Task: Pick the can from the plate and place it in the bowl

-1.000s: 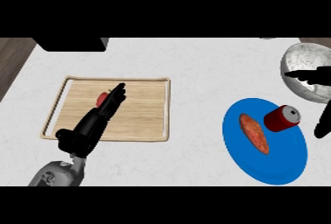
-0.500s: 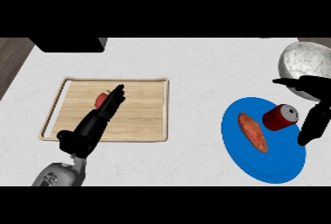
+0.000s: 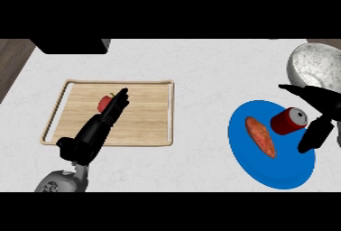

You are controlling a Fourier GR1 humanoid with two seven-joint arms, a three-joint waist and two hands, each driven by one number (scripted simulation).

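Observation:
A red can [image 3: 289,120] with a silver top stands upright on the blue plate [image 3: 269,169] at the right. Beside it on the plate is an orange sausage-shaped food [image 3: 260,136]. The speckled metal bowl [image 3: 318,65] sits at the upper right, beyond the plate. My right hand [image 3: 317,113] is open just right of the can, fingers above it and thumb below, not closed on it. My left hand [image 3: 100,127] rests open over the wooden tray [image 3: 146,113] at the left.
A small red object [image 3: 104,103] lies on the wooden tray, partly behind my left fingers. A black appliance [image 3: 70,45] stands at the back left. The counter's dark wooden edge [image 3: 13,63] runs along the far left.
My right hand has moved left toward the can, its thumb and fingers now bracketing it. The left hand and the can have not moved.

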